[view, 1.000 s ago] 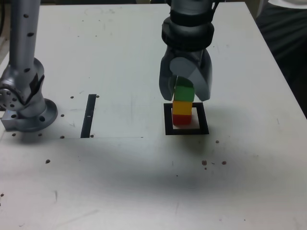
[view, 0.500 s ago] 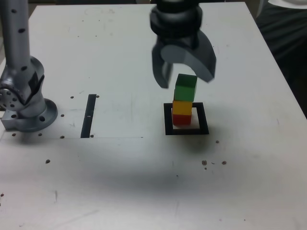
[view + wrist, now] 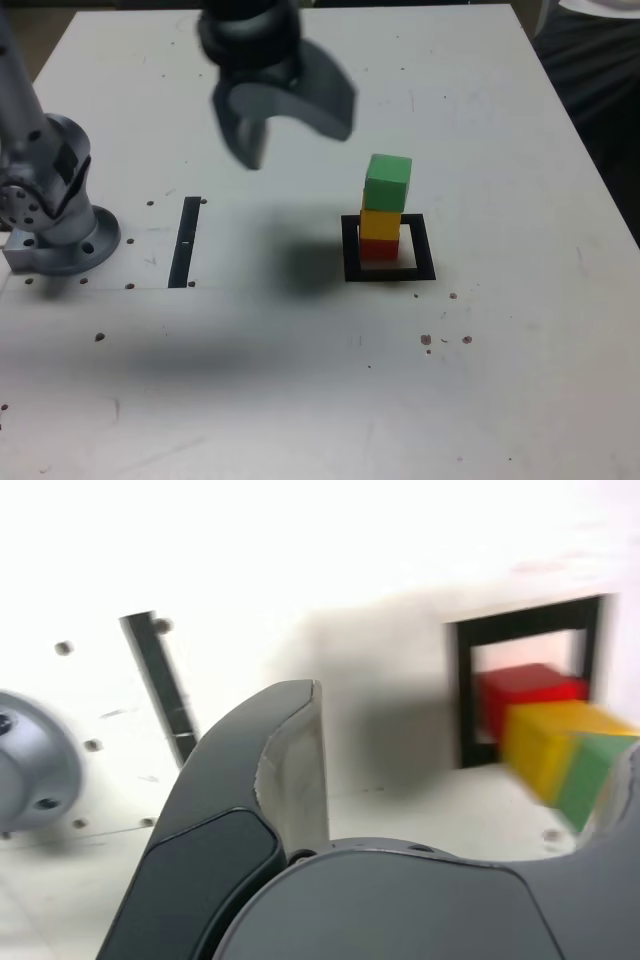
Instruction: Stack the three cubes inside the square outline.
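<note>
The end effector (image 3: 290, 125) has released the green cube (image 3: 387, 182) and withdrawn.

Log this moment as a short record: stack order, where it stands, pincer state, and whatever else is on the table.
stack: red cube at the bottom, yellow cube in the middle, green cube on top
stack place: inside the square outline, on its white centre
green cube fit: sits a little askew on the yellow one
pincer: open, empty, raised above the table toward the exterior view's left of the stack
contact: nothing touches the stack
other items: thin black strip; arm base at the exterior view's left
table: white, with small dark specks
</note>
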### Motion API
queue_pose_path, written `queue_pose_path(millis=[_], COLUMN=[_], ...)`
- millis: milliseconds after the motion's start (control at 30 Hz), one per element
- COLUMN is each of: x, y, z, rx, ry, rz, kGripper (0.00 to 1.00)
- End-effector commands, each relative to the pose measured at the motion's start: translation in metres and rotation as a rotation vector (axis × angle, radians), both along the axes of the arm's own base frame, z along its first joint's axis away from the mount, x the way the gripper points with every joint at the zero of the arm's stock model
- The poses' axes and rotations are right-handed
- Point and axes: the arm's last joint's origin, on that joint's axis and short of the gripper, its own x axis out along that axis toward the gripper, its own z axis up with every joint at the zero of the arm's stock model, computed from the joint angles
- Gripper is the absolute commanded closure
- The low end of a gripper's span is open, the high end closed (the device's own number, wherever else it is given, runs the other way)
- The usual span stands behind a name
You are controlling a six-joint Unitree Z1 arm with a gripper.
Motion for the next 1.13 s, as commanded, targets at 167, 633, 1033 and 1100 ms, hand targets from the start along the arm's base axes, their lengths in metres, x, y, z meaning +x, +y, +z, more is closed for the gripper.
queue_pose_path(millis=[167,633,1033,1100], x=[-0.033,-0.081,-0.090,-0.089], y=[0.003,0.002,0.002,0.002], z=[-0.023,-0.067,-0.070,-0.067], rx=[-0.031,-0.112,-0.118,-0.110], ry=[0.022,0.093,0.139,0.143], rz=[0.048,0.078,0.079,0.079], kGripper=[0.00,0.00,0.00,0.00])
